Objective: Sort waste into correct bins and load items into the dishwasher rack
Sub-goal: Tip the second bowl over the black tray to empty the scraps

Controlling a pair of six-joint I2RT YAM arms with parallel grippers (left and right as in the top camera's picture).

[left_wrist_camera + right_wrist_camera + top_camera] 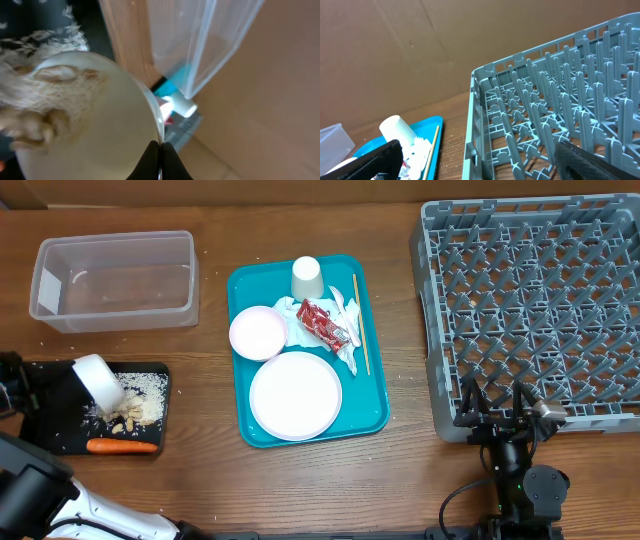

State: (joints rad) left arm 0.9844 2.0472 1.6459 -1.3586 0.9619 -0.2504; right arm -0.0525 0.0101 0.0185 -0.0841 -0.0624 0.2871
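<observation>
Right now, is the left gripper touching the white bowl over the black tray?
Touching. The left wrist view shows the left gripper pinched shut on the rim of the white bowl, tipped over the black tray in the overhead view.

Dishwasher rack [560,110]: grey lattice, rows of upright pegs, fills the right half of the frame.
Teal tray [427,121]: lower left, on wooden table [455,107].
Cup [397,129]: white, on the tray.
Napkins [421,147]: white, crumpled, beside a thin pale stick [433,150].
Right gripper [477,150]: black fingers [375,160] at both bottom corners, spread wide, nothing between them.
Cardboard wall [420,50]: brown, upper left.
</observation>
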